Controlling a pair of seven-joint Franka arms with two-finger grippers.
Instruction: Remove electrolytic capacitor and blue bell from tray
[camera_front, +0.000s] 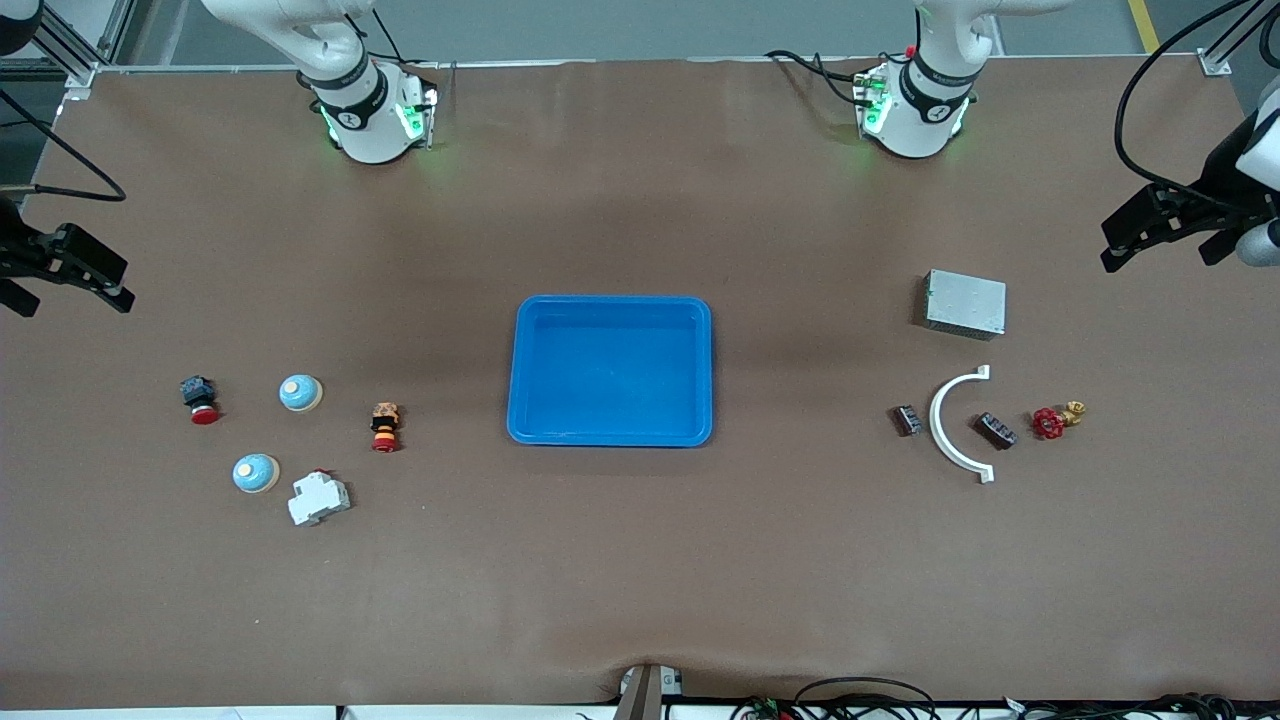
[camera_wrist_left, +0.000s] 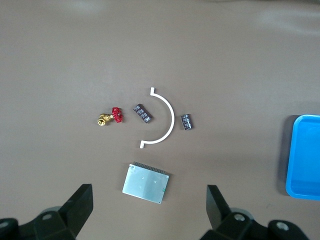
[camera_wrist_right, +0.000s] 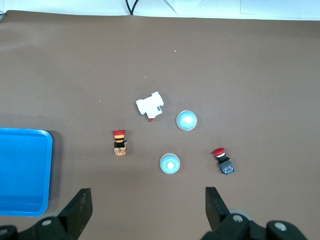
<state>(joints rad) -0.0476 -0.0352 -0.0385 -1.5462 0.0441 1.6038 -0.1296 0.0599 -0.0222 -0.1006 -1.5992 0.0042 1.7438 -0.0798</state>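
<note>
Two light blue bells lie toward the right arm's end of the table, one (camera_front: 300, 392) (camera_wrist_right: 169, 163) farther from the front camera than the other (camera_front: 256, 472) (camera_wrist_right: 186, 120). A small dark capacitor (camera_front: 907, 420) (camera_wrist_left: 187, 121) lies toward the left arm's end, beside a white arc piece (camera_front: 950, 425) (camera_wrist_left: 162, 120). My left gripper (camera_front: 1160, 240) (camera_wrist_left: 148, 200) is open and empty, up over the table's left-arm end. My right gripper (camera_front: 65, 280) (camera_wrist_right: 147, 200) is open and empty, up over the right-arm end.
A blue tray (camera_front: 610, 300) stands empty mid-table. A longer dark part (camera_front: 996, 430), a red valve (camera_front: 1055, 420) and a metal box (camera_front: 965, 303) lie near the capacitor. Two red push buttons (camera_front: 200, 398) (camera_front: 385, 427) and a white breaker (camera_front: 318, 497) lie near the bells.
</note>
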